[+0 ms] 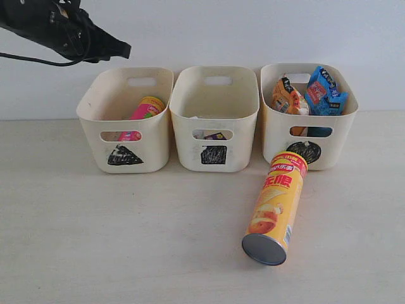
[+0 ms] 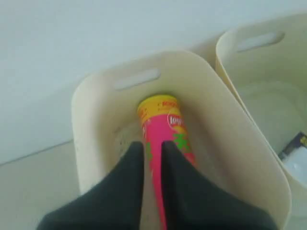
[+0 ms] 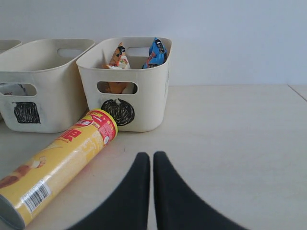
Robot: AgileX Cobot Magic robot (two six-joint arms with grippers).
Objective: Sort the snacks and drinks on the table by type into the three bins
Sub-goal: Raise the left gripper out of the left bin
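Left fingers [image 2: 135, 165]: drawn close, only a slim gap between the two dark tips, nothing gripped. They hang above the left bin [image 2: 96, 96], pointing down into it. Directly below the tips the pink chip tube [image 2: 165, 127] leans inside that bin, yellow cap end away from me. Through the gap I see only its pink side. In the exterior view my left arm [image 1: 63, 28] sits high, clear of the bin rim.

Off to one side of the left fingers is the middle bin [image 2: 230, 62]. A small dark box [image 2: 300, 143] lies on its floor, and I can see only part of it.

Right fingers [image 3: 139, 187]: tips almost touching, empty, well above the table [image 3: 230, 134].

Ahead of them and off to the side lies the yellow-orange chip tube [image 3: 62, 153], flat on the table, with its grey base nearer me. Its red-banded top is at the front of the right bin [image 3: 148, 91], by the black mark. Whether they touch, I cannot tell.

Farther ahead, inside that bin, the orange bag [image 3: 117, 56] and blue bag [image 3: 157, 51] stand side by side, poking above the rim.
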